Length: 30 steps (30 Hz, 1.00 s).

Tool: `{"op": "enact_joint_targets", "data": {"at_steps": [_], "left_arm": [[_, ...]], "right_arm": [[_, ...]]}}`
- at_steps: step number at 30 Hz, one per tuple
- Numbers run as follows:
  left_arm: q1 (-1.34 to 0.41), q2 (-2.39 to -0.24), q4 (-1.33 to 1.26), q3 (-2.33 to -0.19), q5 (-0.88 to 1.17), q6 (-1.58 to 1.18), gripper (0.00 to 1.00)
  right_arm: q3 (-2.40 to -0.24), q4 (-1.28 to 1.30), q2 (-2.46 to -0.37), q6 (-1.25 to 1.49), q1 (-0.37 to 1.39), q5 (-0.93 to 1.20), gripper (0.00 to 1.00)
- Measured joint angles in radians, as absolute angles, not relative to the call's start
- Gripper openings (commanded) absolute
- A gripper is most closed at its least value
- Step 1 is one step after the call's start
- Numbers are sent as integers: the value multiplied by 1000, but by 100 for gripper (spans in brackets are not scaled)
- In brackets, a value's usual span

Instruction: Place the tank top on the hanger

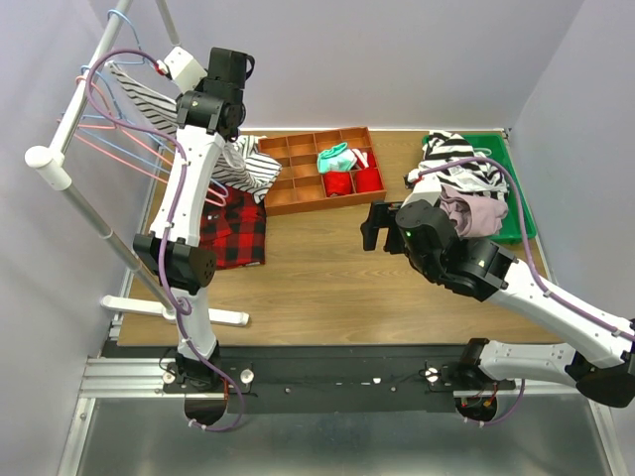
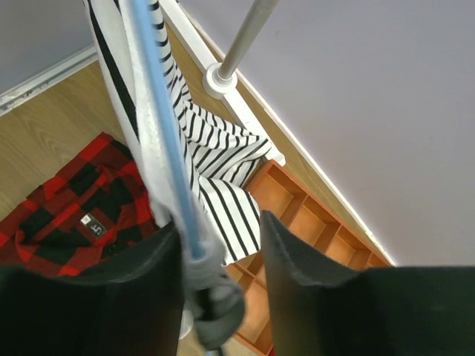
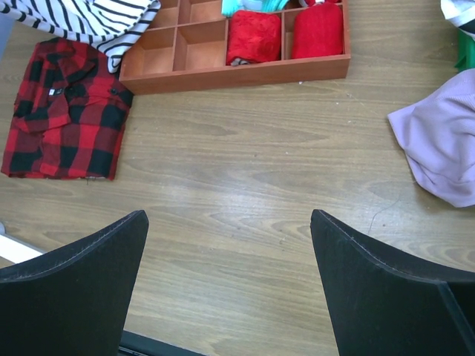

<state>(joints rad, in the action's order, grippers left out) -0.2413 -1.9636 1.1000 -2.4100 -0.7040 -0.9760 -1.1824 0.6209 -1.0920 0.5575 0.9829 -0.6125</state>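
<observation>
The tank top [image 2: 215, 167], white with thin black stripes, drapes over the light-blue hanger [image 2: 159, 111] up at the rack. Its lower part trails down toward the table [image 1: 253, 164]. My left gripper [image 2: 223, 222] is raised at the rack [image 1: 226, 69]. The hanger wire and white fabric run between its fingers, against the left finger [image 2: 159, 282]. The jaws stand apart, wider than the wire. A blurred grey lump sits low between them. My right gripper [image 3: 230, 219] is wide open and empty above bare table [image 1: 372, 226].
A red-black plaid shirt [image 1: 233, 228] lies under the left arm. A wooden divided tray [image 1: 298, 193] holds red and teal items. A green bin [image 1: 521, 203] at the right holds a broad-striped garment and a lilac one [image 3: 438, 141]. Pink hangers [image 1: 119, 154] hang on the white rack [image 1: 94, 213].
</observation>
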Motion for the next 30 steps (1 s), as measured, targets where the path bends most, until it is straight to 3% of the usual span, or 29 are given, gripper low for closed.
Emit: {"op": "enact_joint_targets", "data": {"at_steps": [1,6,30], "left_arm": [[-241,-1963,1098,-2407,-704,-975,70],[-244,-1958,1090,-2394,-704,-963,98],[-344,-1810,1042,-2228,-802,-916,99]], "right_arm": [[-1181,620,-1092,558,983,-612,98],[-1175,616,-1092,558,983,-609,98],[-1166,583,-1092,556,983,-588,98]]}}
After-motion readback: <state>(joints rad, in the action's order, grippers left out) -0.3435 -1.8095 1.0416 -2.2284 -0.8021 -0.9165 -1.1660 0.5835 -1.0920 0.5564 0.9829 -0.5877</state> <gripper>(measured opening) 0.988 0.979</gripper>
